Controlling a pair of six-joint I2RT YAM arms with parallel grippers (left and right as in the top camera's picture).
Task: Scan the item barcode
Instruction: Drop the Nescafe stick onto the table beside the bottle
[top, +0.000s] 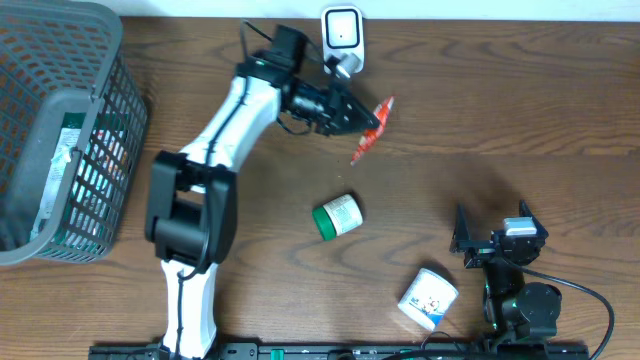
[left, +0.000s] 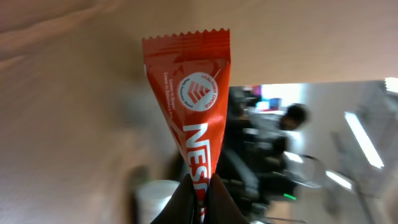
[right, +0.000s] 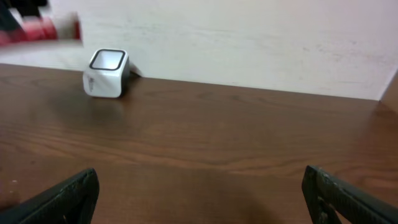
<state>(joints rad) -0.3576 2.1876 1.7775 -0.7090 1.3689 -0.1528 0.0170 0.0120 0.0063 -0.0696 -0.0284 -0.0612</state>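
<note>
- Evidently, the left gripper (top: 352, 118) pinches the red foil sachet (left: 194, 118) by its end, swinging it away from the white cube scanner (top: 342, 30).
- The right gripper (right: 199, 196) rests wide open, empty.

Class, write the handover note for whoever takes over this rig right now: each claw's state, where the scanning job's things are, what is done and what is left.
Left claw: shut on the red sachet, swinging it away from the scanner at the table's far edge.
Right claw: open, empty, raised at the near right.
Other items: green-lidded jar mid-table, white tub by the right arm, basket on the left.
Done: sachet grasped and brought to the scanner.
Left: probably letting the sachet go onto the table; no barcode shows in any view, and no scan is confirmed.
</note>
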